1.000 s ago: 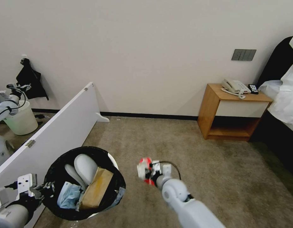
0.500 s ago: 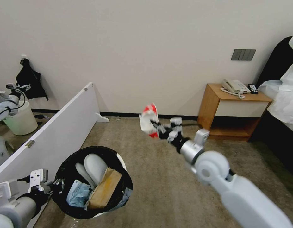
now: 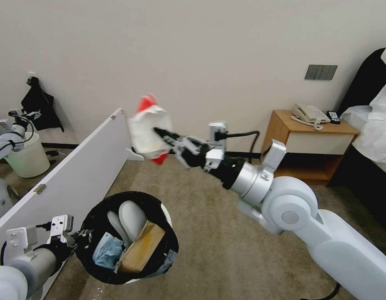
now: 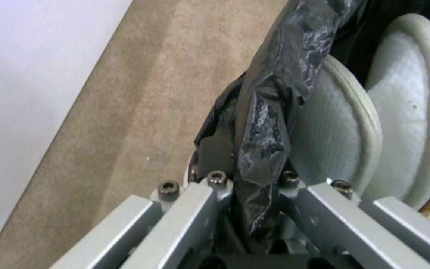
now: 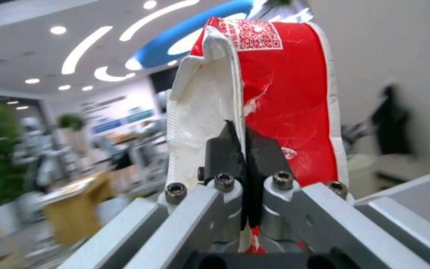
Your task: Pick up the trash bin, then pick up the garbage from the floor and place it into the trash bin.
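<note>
The trash bin [image 3: 164,266], white with a black bag over its rim, hangs at the lower left above the carpet. My left gripper [image 3: 78,241] is shut on the bin's bagged rim [image 4: 262,130]. Inside lie two white slippers [image 3: 128,216], a brown paper bag [image 3: 141,248] and a pale-blue mask [image 3: 106,252]. My right gripper [image 3: 161,134] is raised up high and beyond the bin, shut on a red and white snack packet [image 3: 148,127]. In the right wrist view the black fingertips [image 5: 225,151] pinch the packet [image 5: 284,97] at its edge.
A white board [image 3: 72,175] leans along the left, close to the bin. Behind it stands a pale bucket [image 3: 28,158]. A wooden nightstand [image 3: 307,148] with a phone sits at the right wall, beside a bed [image 3: 374,125]. Open carpet [image 3: 226,241] lies in the middle.
My right arm has lifted the snack packet from near the floor and swung it up and left toward the bin. The bin, held by my left gripper, has shifted slightly right.
</note>
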You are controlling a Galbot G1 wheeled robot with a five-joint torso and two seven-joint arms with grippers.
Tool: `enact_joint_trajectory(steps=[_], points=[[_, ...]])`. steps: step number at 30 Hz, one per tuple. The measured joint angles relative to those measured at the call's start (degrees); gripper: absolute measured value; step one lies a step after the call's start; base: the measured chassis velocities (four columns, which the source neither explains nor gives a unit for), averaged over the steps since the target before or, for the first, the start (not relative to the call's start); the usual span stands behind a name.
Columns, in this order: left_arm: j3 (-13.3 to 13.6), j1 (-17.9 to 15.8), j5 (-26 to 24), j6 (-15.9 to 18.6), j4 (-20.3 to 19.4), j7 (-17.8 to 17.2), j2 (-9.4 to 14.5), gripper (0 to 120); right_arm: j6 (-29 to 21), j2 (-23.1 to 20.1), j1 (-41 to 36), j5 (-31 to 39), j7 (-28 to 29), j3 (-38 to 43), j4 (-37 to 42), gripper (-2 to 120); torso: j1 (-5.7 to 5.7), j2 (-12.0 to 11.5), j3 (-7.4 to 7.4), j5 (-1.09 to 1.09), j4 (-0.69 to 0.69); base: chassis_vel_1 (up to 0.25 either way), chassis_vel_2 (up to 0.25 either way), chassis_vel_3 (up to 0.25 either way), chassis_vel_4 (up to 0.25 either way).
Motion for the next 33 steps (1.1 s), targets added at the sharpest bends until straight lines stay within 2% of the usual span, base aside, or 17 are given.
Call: enact_joint_trajectory(steps=[8,14,33], points=[[-1.2,0.8,-0.6,0.0,-0.4,0.1,0.3,2,-1.4,2.2,2.4,2.8,-0.3,-5.6,-0.8,0,0.0,0.0,0.0,-0.01,0.01,0.0,0.0,0.0,0.0],[-1.9,0.9,-0.9,0.0,-0.9,0.1,0.6,2,-2.2,2.2,-0.8,1.0,1.5,-10.5,-1.4,0,0.0,0.0,0.0,0.0,-0.01,0.0,0.0,0.0,0.0],[-2.3,1.4,-1.2,0.0,-2.0,-0.4,0.3,2,-3.8,2.0,-7.3,-3.4,5.2,-14.1,-4.7,0,0.0,0.0,0.0,0.01,0.0,0.0,0.0,0.0,0.0]])
